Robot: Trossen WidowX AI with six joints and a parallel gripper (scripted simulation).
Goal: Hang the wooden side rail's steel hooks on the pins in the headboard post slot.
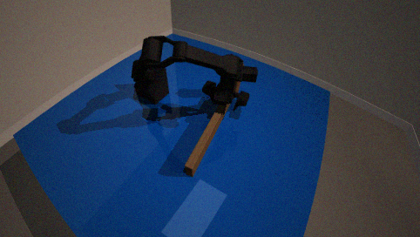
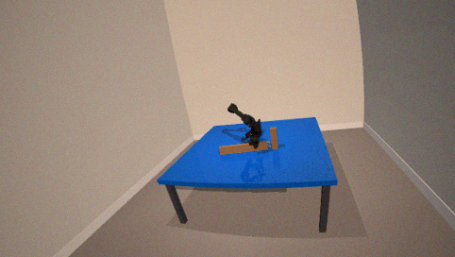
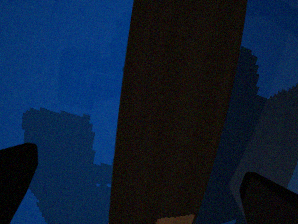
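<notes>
One rail: the wooden side rail point(image 1: 204, 145) point(image 2: 240, 148) point(image 3: 175, 100) lies on the blue table point(image 1: 270, 174) point(image 2: 245, 183), its near-post end just beside the post.
Gripper point(image 1: 226, 102) point(image 2: 255, 143) point(image 3: 141, 172): fingers wide apart, holding nothing, over the rail.
Exterior view: shows the upright headboard post point(image 2: 274, 138), which the arm largely hides from the top.
Wrist view: shows both fingertips, one either side of the rail, but no post.
Post's slot: contents too small to tell.
</notes>
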